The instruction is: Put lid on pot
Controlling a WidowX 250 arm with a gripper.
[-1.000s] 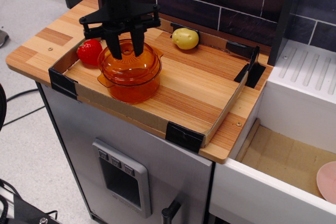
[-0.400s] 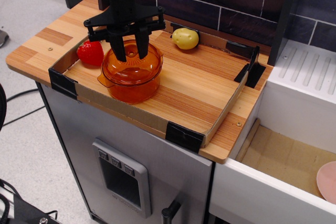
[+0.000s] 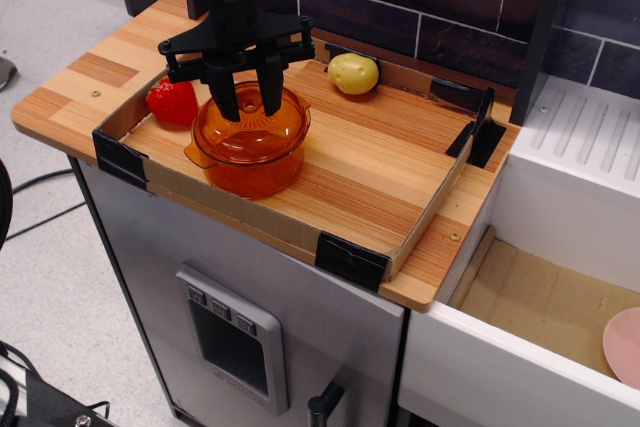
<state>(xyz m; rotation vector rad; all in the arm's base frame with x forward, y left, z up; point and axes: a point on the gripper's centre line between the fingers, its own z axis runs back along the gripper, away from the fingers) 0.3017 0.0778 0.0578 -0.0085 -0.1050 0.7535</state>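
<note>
The amber-orange pot (image 3: 243,173) stands at the left of the cardboard-rimmed tray (image 3: 352,258). The domed amber lid (image 3: 248,133) lies on top of the pot, and its knob shows between my fingers. My black gripper (image 3: 250,109) hangs straight down over the lid. Its fingers (image 3: 228,99) are spread apart on either side of the knob, just above the lid, and hold nothing.
A red strawberry (image 3: 172,100) lies just left of the pot. A yellow fruit (image 3: 353,73) lies at the tray's back edge. A white sink (image 3: 560,297) with a pink plate (image 3: 625,344) and a drain rack (image 3: 590,132) is to the right.
The gripper has shifted a little sideways above the lid with its fingers still spread. The lid stays resting on the pot, and the pot has barely moved.
</note>
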